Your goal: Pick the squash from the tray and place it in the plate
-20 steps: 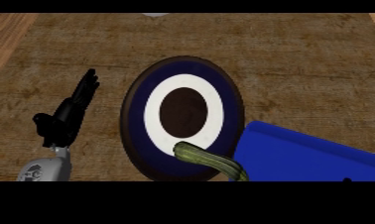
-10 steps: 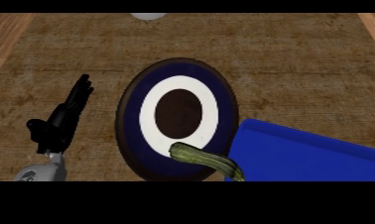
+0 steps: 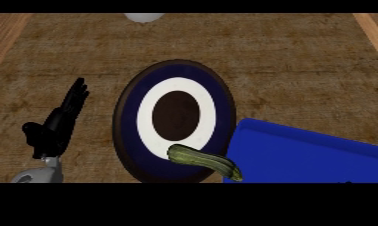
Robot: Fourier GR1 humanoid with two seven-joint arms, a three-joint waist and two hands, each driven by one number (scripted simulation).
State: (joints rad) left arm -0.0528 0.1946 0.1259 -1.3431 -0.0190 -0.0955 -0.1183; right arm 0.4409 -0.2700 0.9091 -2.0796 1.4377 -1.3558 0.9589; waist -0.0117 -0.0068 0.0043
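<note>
Lying across plate and tray edges: 1 squash (image 3: 205, 161), 1 plate (image 3: 175, 70), 1 tray (image 3: 310, 157); left hand (image 3: 57, 125) straight-fingered, empty.

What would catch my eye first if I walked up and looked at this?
The big round plate, ringed dark blue and white with a brown middle, at the centre of the counter. A green squash lies across its lower rim, reaching the bright blue tray at lower right. A black hand rests open on the left.

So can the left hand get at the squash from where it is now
Probably yes. The left hand rests open on the counter left of the plate, and the squash lies across the plate's lower right rim toward the blue tray. Nothing stands between them, but it would have to reach across the plate.
</note>
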